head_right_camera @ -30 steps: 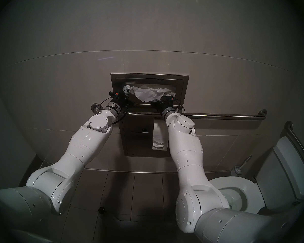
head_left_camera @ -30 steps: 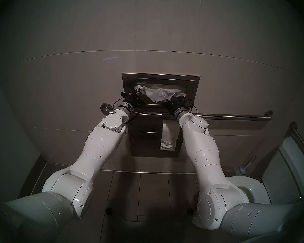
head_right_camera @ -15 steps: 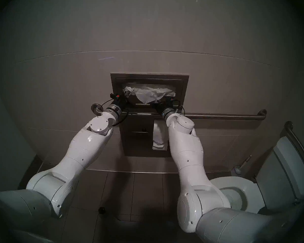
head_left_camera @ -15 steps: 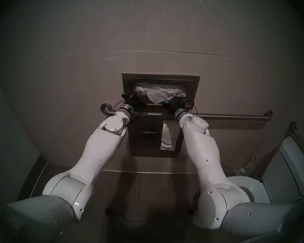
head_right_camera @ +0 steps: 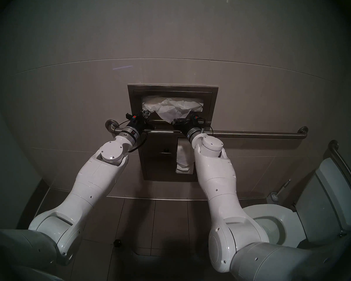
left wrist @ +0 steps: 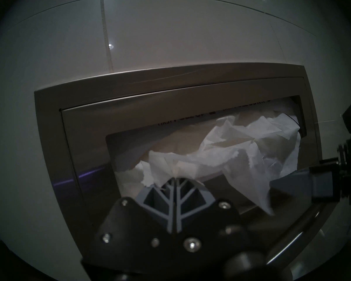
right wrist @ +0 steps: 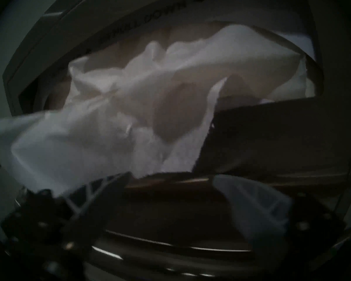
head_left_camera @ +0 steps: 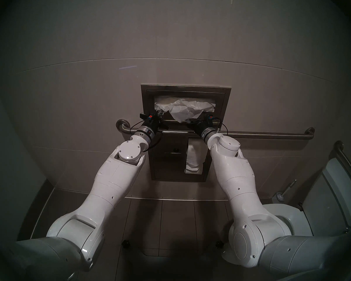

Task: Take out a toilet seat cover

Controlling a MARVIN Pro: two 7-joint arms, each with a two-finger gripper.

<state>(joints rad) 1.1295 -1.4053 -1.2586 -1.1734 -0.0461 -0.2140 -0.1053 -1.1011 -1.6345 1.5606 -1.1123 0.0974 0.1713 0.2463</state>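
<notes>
My left gripper (left wrist: 174,179) pinches the toilet seat cover (left wrist: 221,152) spilling from the wall dispenser (left wrist: 130,104). My right gripper (right wrist: 168,185) gapes just below the sheet's hanging edge; that view is blurred.

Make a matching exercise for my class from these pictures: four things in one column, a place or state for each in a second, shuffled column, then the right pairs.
Things:
1. left gripper
2. right gripper
3. toilet seat cover
4. toilet paper roll

Places or states:
A. hanging crumpled out of the upper slot
B. open
C. in the lower part of the wall panel
D. shut on the paper's edge

Pairs: 1-D, 2-B, 3-A, 4-C
</notes>
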